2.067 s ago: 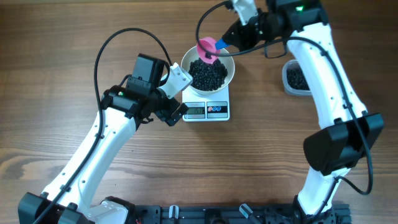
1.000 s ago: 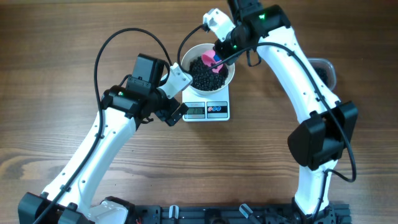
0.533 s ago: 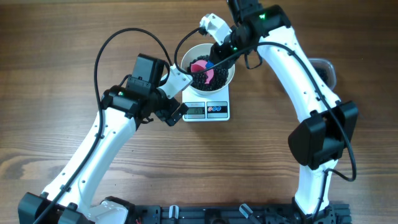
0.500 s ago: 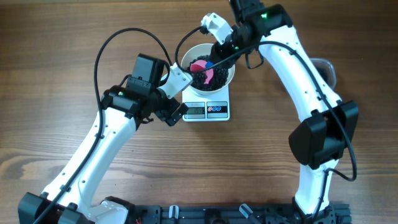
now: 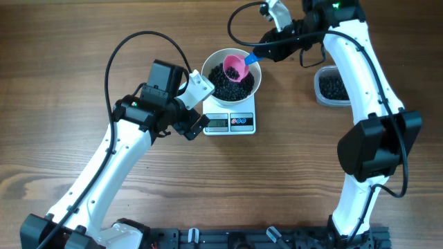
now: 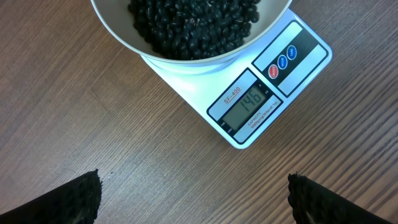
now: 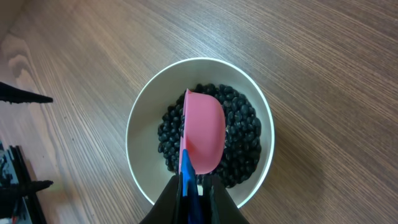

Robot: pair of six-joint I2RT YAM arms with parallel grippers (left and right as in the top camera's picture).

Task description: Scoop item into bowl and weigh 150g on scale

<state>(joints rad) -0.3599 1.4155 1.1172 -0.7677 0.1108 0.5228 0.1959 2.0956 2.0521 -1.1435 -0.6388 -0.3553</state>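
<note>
Left arm (image 5: 111, 173) reaches from the table's (image 5: 55, 41) near-left corner towards the centre, wrist angled right. Left gripper (image 6: 196, 202) faces down at the table, jaws spread wide, holding nothing. Right arm (image 5: 367, 90) runs from the near edge to the far edge, forearm bent left. Right gripper (image 7: 189, 199) clamped tight on a scoop (image 7: 204, 134) handle

We see the tiny black beans (image 5: 223, 79) heaped in the round white bowl (image 7: 144, 134), lying well below its rim. The bowl sits upright on the flat white scale (image 6: 193, 84) (coloured buttons (image 6: 283, 61) sit beside its grey display (image 6: 247, 106)), which reads 146.
</note>
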